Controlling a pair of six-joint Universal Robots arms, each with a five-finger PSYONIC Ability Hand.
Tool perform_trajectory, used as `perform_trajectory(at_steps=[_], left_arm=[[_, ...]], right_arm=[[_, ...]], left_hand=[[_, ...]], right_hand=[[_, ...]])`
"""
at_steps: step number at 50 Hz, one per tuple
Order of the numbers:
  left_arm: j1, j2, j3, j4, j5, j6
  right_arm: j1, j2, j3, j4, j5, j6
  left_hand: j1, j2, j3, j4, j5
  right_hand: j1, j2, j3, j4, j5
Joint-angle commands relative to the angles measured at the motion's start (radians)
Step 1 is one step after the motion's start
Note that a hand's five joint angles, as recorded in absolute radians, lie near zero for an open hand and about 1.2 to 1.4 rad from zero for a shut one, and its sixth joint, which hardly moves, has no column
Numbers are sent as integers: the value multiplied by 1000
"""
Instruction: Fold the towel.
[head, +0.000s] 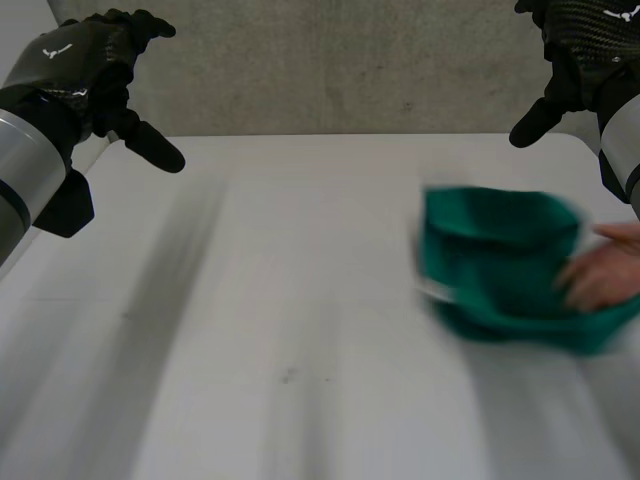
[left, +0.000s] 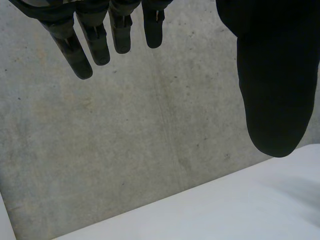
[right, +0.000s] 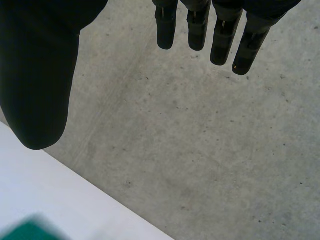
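The white table (head: 250, 330) spans the lower frame of the head view. The green towel (head: 500, 265) lies bunched at its right, with a person's hand (head: 605, 275) on the right edge. The right hand (head: 580, 45), upper right, hangs nearer to it. The left hand (head: 75, 60), upper left, is well apart. Both have straight fingers and hold nothing.

A: Head view: light is soft and even. The table (head: 300, 300) reads bright white.
B: Noted. A faint grey shadow lies on the table just in front of the towel (head: 500, 265).
A: Wrist views: left hand (left: 272, 75) and right hand (right: 40, 75) read near-black against the wall (left: 150, 150).
B: The wall is mid-grey and evenly lit.
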Motion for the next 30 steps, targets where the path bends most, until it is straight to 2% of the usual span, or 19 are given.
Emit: perform_trajectory(at_steps=[1, 17, 22, 23, 25, 26, 30], left_arm=[[0, -32, -8, 26, 0, 2], [-2, -97, -8, 26, 0, 4], [-14, -121, -8, 23, 3, 4], [-19, -129, -8, 22, 1, 4], [-49, -152, -12, 11, -2, 2], [-66, -161, -14, 9, -2, 1], [-172, -200, -55, 0, -14, -2]], right_arm=[[0, 24, 4, -8, 0, -1], [0, 66, -3, -8, -3, -10], [0, 81, -9, -1, -25, -56], [0, 101, -12, 13, -50, -109], [0, 110, -12, 21, -60, -133], [0, 128, -11, 45, -72, -201], [0, 145, -14, 96, -69, -273]], left_hand=[[-14, -30, -40, -29, -44], [-14, -30, -40, -29, -44], [-14, -30, -40, -29, -44], [-14, -30, -40, -29, -44], [-14, -30, -40, -29, -44], [-14, -30, -40, -29, -44], [-14, -30, -40, -29, -44]], right_hand=[[-18, -51, -37, -63, -52], [-18, -51, -37, -63, -52], [-18, -51, -37, -63, -52], [-18, -51, -37, -63, -52], [-18, -51, -37, -63, -52], [-18, -51, -37, -63, -52], [-18, -51, -37, -63, -52]])
